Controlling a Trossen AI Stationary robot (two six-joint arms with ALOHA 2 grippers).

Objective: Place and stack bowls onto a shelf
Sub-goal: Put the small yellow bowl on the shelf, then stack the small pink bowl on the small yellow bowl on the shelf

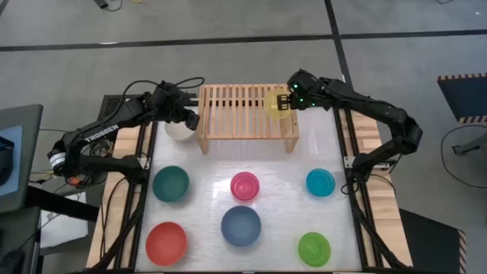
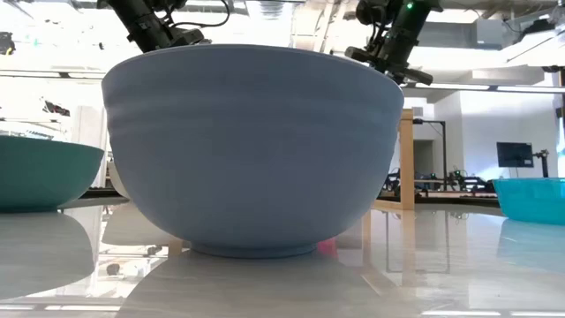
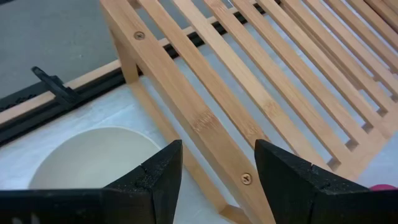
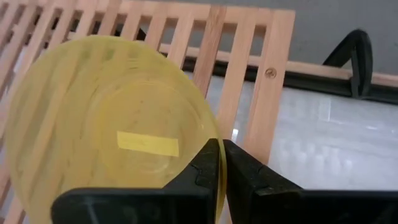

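The light-wood shelf stands at the far middle of the table. My right gripper is over the shelf's right end, shut on the yellow bowl. My left gripper hangs open by the shelf's left end, above its edge and the white bowl, which sits on the table there. Teal, pink, cyan, red, dark blue and green bowls stand on the table nearer to me. My right gripper pinches the yellow bowl's rim on the side facing the table's right edge, one finger inside the bowl and one outside. The bowl sits mouth up over the slats at the shelf's right end. Whether its base touches the slats, I cannot tell.
The dark blue bowl fills the low view and hides most of the shelf there; the teal bowl and the cyan bowl show at its sides. Most of the shelf's slatted top is bare.
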